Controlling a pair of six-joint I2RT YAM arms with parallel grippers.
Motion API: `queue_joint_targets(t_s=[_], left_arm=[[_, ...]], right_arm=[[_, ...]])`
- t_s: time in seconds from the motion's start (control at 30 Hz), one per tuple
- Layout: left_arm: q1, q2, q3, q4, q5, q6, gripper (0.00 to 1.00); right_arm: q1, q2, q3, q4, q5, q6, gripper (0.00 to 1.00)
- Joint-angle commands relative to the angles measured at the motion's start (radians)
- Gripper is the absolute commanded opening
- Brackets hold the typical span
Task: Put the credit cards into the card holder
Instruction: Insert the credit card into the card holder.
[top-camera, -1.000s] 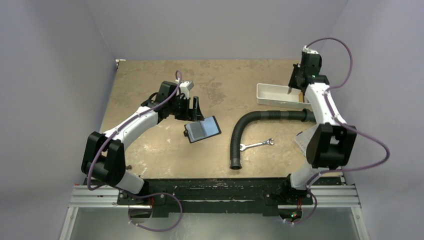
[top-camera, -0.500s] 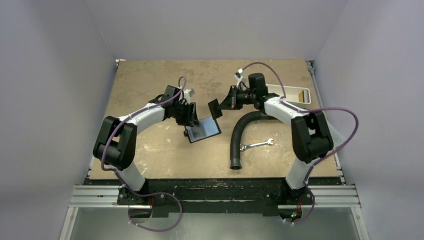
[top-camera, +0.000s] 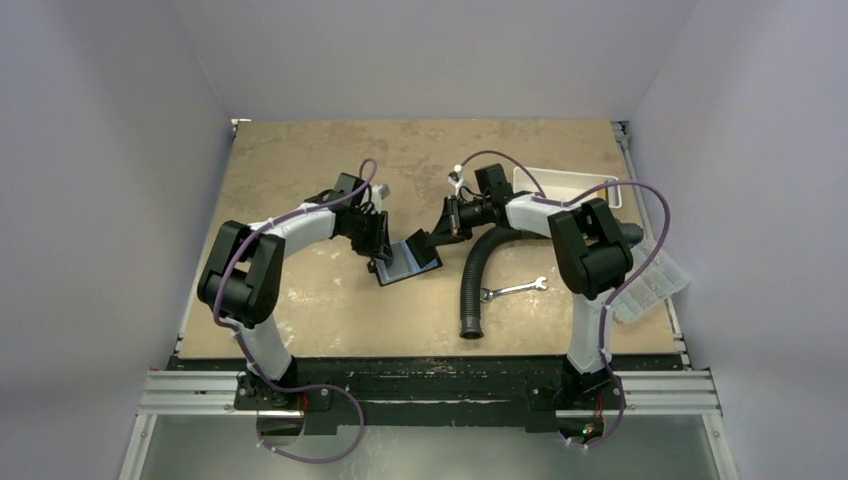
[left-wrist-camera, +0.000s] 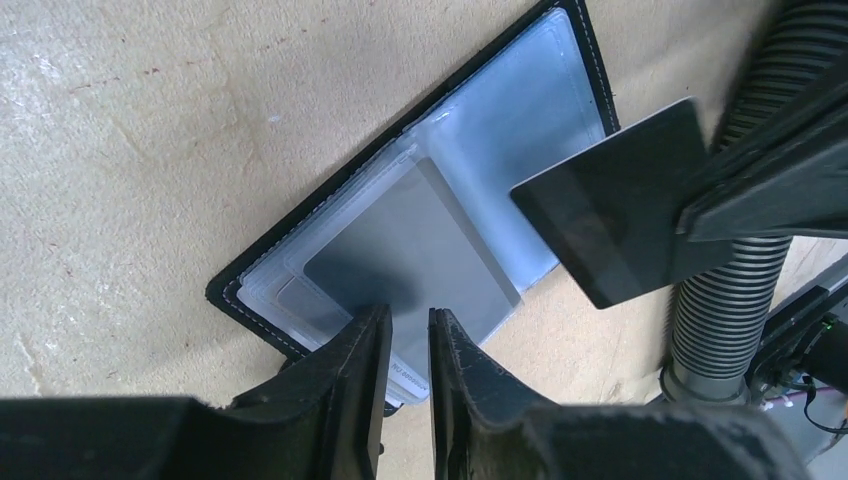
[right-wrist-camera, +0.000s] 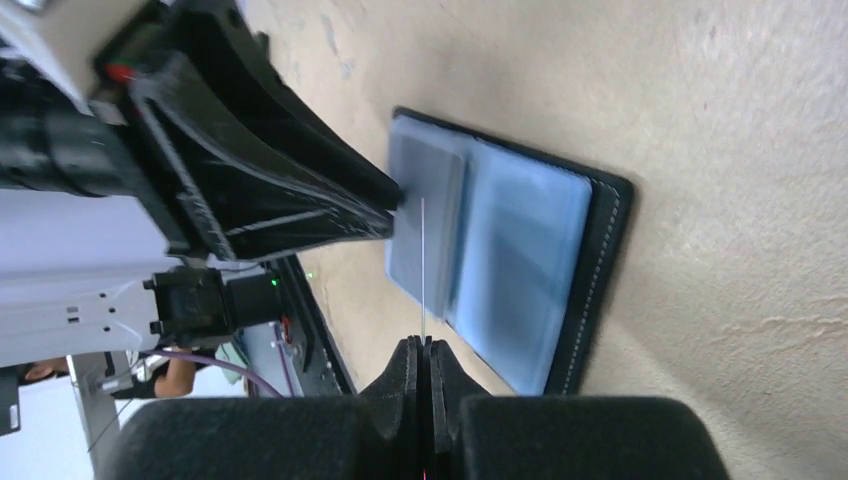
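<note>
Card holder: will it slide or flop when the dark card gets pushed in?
The card holder looks thin, so may slide, though the left gripper at its edge likely pins it. Its clear sleeves look floppy and may buckle under the dark card.

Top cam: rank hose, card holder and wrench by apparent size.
1. hose, clearly largest
2. card holder
3. wrench, about as long as the card holder but far thinner, so smallest

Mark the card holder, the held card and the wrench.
card holder (left-wrist-camera: 505, 125): left wrist view, clear inner sleeve.
card (left-wrist-camera: 610, 215): left wrist view, middle of dark face.
wrench (top-camera: 513, 289): top view, shaft.
</note>
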Motion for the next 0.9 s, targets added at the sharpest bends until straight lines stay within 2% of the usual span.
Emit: queue_joint_targets(t_s=[0.0,0.23,0.87], left_arm=[[0.004,0.039,0.014,-0.047,-0.075,0.030,0.24],[0.004,0.045,0.024,-0.068,-0.111,0.045,0.20],[0.004,0.033,0.029,-0.071,-0.115,0.050,0.19]], right_arm=[[0.017,0.033,0.069,-0.113,-0.051,-0.089,0.00],[0.023,0.076,0.098,-0.143,-0.051,-0.109,0.00],[0.056,0.139,0.139,-0.178,-0.025,-0.114,0.00]])
